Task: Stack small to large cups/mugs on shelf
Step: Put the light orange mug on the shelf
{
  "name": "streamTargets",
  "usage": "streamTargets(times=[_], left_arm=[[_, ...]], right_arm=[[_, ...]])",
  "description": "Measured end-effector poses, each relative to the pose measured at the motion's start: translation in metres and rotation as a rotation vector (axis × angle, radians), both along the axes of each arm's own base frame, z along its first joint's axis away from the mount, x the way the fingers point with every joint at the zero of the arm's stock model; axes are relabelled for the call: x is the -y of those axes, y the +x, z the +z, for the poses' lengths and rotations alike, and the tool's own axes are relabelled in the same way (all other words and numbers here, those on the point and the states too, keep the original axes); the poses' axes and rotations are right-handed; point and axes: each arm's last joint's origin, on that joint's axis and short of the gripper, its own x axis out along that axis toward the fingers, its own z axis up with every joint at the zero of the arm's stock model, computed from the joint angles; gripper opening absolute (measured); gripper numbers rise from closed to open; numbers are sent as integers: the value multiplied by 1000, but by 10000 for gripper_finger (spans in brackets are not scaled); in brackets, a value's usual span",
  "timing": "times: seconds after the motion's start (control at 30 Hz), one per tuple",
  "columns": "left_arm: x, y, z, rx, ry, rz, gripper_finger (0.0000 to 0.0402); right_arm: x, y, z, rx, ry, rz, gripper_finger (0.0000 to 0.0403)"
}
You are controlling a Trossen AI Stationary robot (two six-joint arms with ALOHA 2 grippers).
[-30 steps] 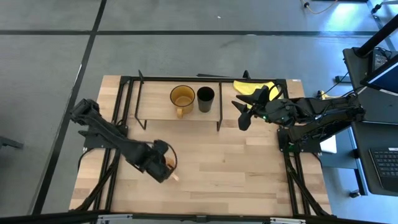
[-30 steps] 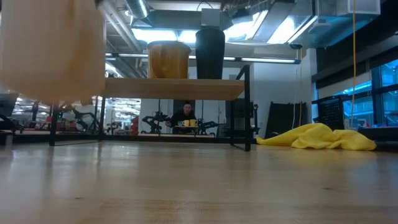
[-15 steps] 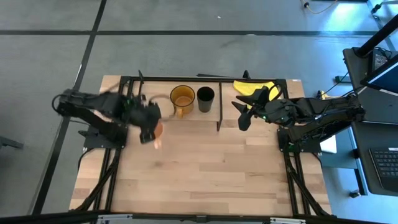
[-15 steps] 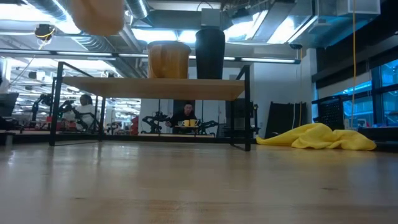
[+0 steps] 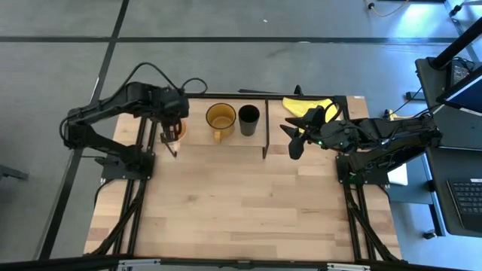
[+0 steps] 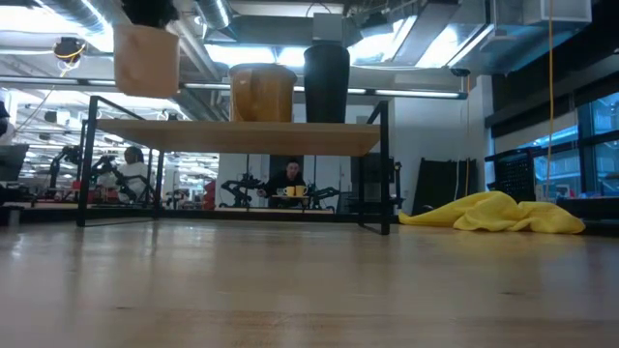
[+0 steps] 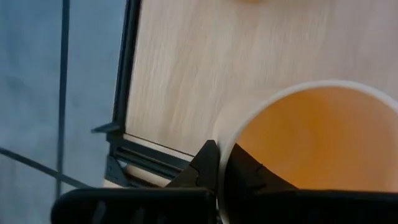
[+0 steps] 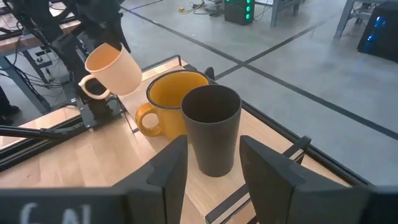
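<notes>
Pale wooden boards make up the surface (image 5: 248, 203), with a grey floor around it and a workshop behind, where a seated person (image 6: 287, 180) shows under the shelf. At the far edge stands the shelf (image 5: 197, 134), a black rod rack topped by a light board. On it the amber-yellow mug (image 5: 221, 119) and the small black cup (image 5: 248, 118) stand upright just beside each other, the black one nearer the right arm. The left hand (image 5: 174, 129) hangs over the shelf's left end, pinching the rim of the peach-orange mug (image 6: 146, 58), which is held clear above the board, tilted, well apart from the amber-yellow mug. The right hand (image 5: 297, 135) waits just off the shelf's right end with its fingers (image 8: 266, 162) spread, facing the black cup. A crumpled yellow cloth (image 6: 498, 213) lies on the surface behind that hand.
</notes>
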Motion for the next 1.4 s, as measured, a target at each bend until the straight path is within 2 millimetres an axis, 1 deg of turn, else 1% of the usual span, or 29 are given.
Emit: streamTargets(times=[0.1,0.2,0.3,0.37,0.53,0.63,0.73,0.8,0.93,1.03,1.13,1.27,1.4], left_arm=[[-6,2,-2,-32,-5,-37,1],[-15,2,-4,-28,-36,-52,1],[-24,2,-2,1,-23,-54,1],[-30,4,-1,55,-43,-50,1],[-45,-3,-1,102,-117,-24,1],[-51,-6,-3,96,-138,-25,1],[-58,-1,-8,103,-197,-40,1],[-63,3,-13,78,-210,-52,1],[-75,20,-28,-4,-224,-52,1],[-80,26,-35,-29,-240,-69,1],[-84,26,-37,-36,-244,-79,4],[-86,22,-36,-2,-277,-58,8],[-85,17,-30,28,-264,-48,8]], right_arm=[[0,0,0,5,13,-6,149],[0,0,-1,2,17,-9,149],[0,0,-1,12,34,-17,149],[0,-1,-1,13,39,-19,149],[0,-1,-1,21,56,-27,149],[0,-1,-1,30,70,-33,149],[0,-1,-1,32,74,-35,149],[0,-1,-1,33,76,-36,149],[0,-1,-1,37,85,-40,149],[0,-1,-3,31,96,-47,149],[1,-2,-4,23,109,-55,149],[1,-3,-5,9,106,-57,149],[1,-3,-5,8,103,-59,149]])
